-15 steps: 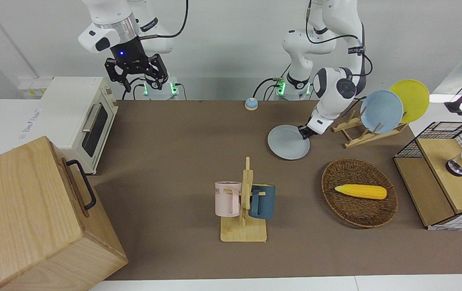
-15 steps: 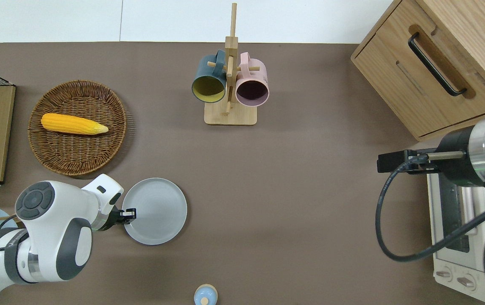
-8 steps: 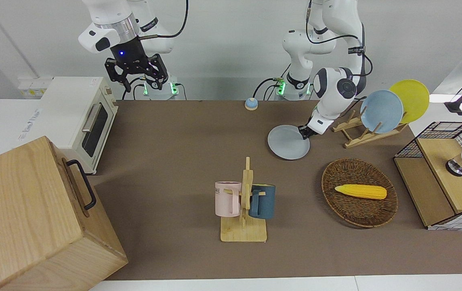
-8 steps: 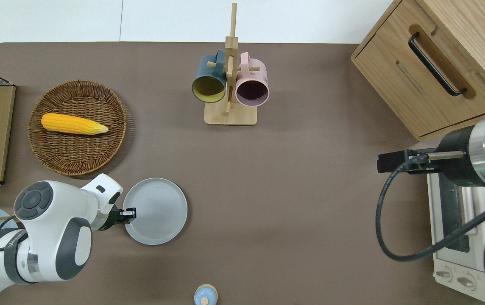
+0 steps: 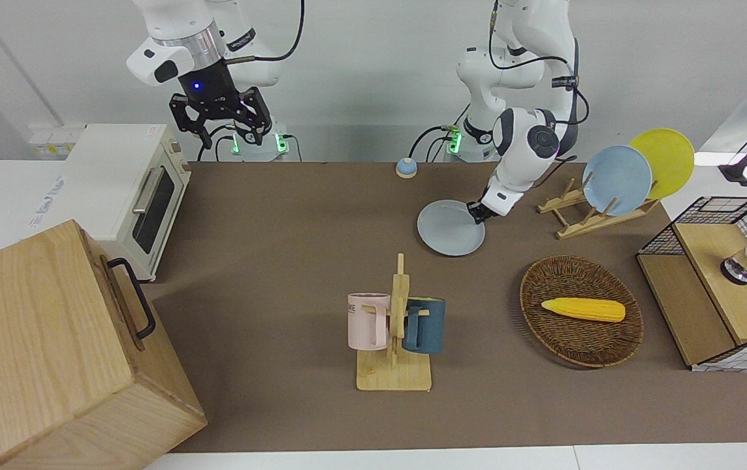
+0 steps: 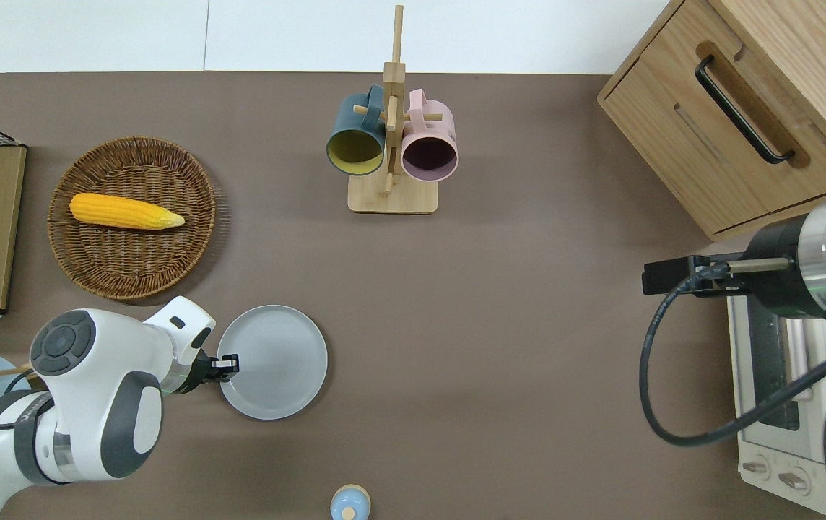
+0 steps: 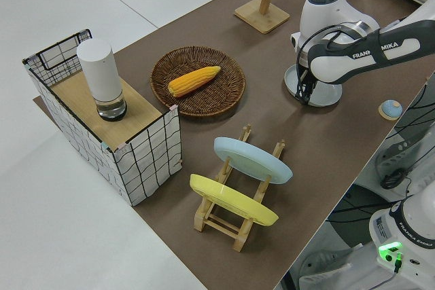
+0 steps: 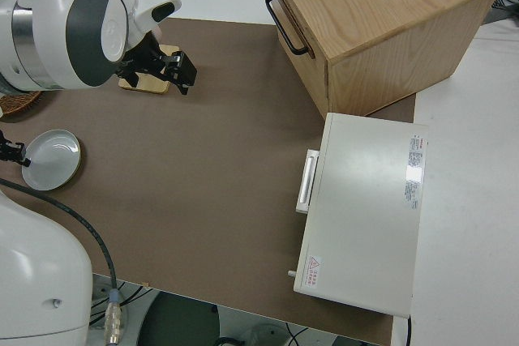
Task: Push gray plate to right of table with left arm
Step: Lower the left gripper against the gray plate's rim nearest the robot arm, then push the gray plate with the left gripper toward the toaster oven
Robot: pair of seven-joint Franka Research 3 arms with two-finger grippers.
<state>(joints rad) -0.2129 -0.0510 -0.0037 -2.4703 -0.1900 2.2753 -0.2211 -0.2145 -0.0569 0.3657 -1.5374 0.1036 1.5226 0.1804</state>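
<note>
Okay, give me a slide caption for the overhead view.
Left gripper at the gray plate's rim, pushing it across the table; right arm parked.

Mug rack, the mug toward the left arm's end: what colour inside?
Yellow inside the dark teal mug, clearest in the overhead view.

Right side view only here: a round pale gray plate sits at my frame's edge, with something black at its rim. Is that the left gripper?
Observer: Yes. The left gripper is at the rim of the gray plate, on the side toward the left arm's end of the brown table.
Operator: Anything close by?
Observer: A round woven basket holding a yellow corn cob lies farther from the robots than the plate.
Operator: And the right arm?
Observer: Parked.
</note>
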